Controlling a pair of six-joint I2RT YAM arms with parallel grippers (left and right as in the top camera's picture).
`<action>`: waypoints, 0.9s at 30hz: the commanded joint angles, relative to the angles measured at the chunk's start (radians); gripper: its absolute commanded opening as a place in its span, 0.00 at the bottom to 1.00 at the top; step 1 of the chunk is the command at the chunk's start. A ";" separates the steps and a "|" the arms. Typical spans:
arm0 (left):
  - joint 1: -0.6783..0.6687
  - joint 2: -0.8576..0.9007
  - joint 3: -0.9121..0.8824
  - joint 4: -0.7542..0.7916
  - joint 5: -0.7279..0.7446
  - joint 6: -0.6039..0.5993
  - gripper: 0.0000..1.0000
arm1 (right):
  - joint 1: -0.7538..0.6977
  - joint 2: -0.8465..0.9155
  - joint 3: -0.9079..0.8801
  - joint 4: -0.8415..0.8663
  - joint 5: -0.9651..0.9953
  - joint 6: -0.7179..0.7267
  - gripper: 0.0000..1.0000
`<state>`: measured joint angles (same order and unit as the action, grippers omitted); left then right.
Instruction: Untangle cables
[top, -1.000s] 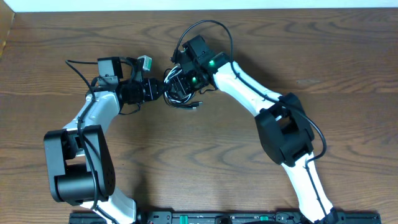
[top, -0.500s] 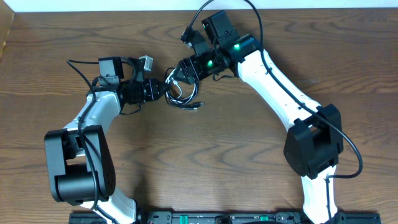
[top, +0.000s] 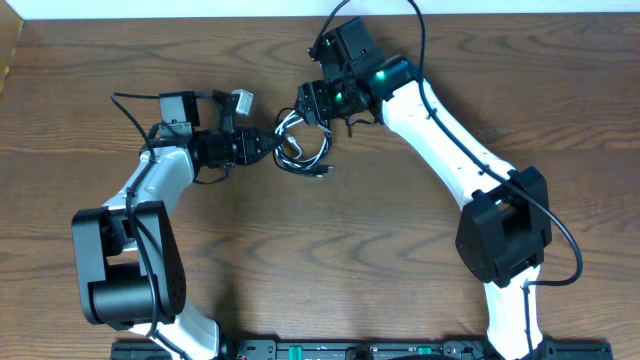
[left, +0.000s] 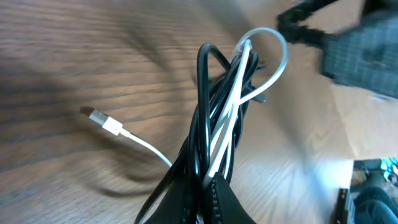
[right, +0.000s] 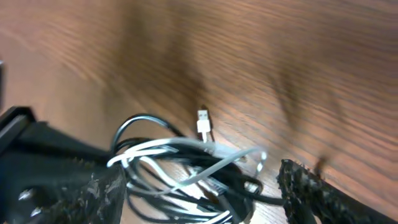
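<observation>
While the left gripper (top: 264, 146) clamps the cables (top: 300, 150) at its tips, the right gripper (right: 199, 180), jaws spread with the loops between them, should pinch only the white cable (right: 163, 148) and pull away.

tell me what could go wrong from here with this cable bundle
1. The left gripper pinches the black and white cables together, so a pull could tighten the tangle rather than free a strand.
2. The right gripper stands open around several strands; closing here may grab more than one.
3. The white plug hangs loose from the held bundle and could snag in a loop if dragged.
</observation>
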<state>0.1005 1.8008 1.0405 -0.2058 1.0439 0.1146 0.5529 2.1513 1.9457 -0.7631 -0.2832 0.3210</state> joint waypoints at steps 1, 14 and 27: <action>-0.009 -0.015 0.004 0.000 0.071 0.055 0.08 | -0.004 0.011 0.002 -0.013 0.094 0.105 0.76; -0.045 -0.015 0.004 0.005 0.037 0.087 0.08 | -0.002 0.011 -0.055 0.003 0.093 -0.062 0.68; -0.045 -0.015 0.004 0.010 -0.109 -0.004 0.09 | 0.018 0.011 -0.175 0.019 -0.008 -0.095 0.36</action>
<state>0.0532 1.8008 1.0405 -0.2016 1.0080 0.1558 0.5560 2.1513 1.8011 -0.7494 -0.2596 0.2466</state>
